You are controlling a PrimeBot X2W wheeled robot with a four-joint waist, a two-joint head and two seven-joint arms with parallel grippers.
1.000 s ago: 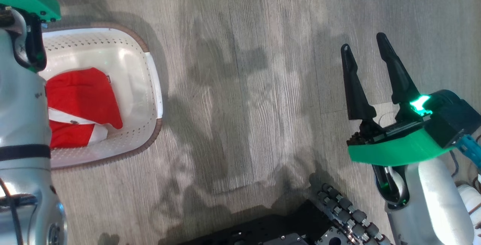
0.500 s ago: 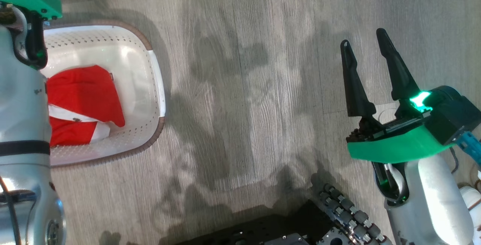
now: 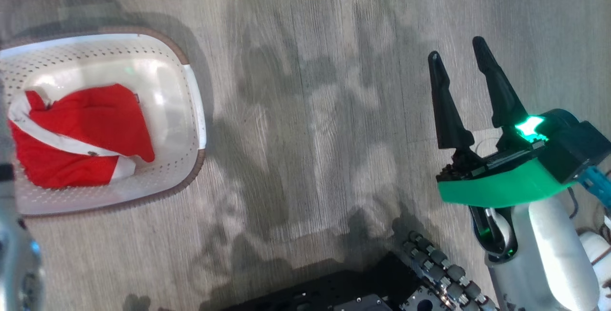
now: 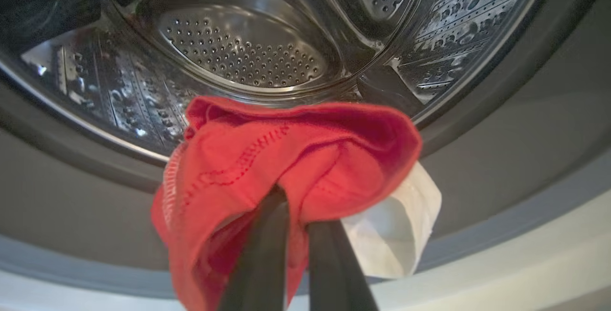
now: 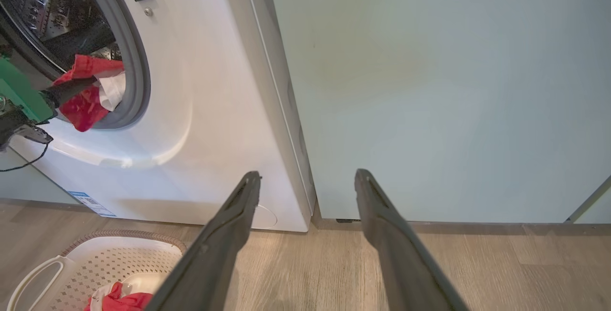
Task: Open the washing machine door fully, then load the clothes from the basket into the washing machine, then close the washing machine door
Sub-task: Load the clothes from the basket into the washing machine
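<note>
We're in a laundry corner, home-style by the look of it. There's a white front-loading washer (image 5: 205, 110), a grey gasket (image 5: 143, 77) round its mouth and a perforated steel drum (image 4: 238, 48) gleaming inside. Just beside it stands a plain pale teal cabinet (image 5: 429, 87), with a skirting strip along its foot. Underfoot, a wood-look plank floor (image 3: 310, 110). And down on that floor sits a white perforated basket (image 3: 167, 58) with red clothes (image 3: 86, 129) lying in it.
</note>
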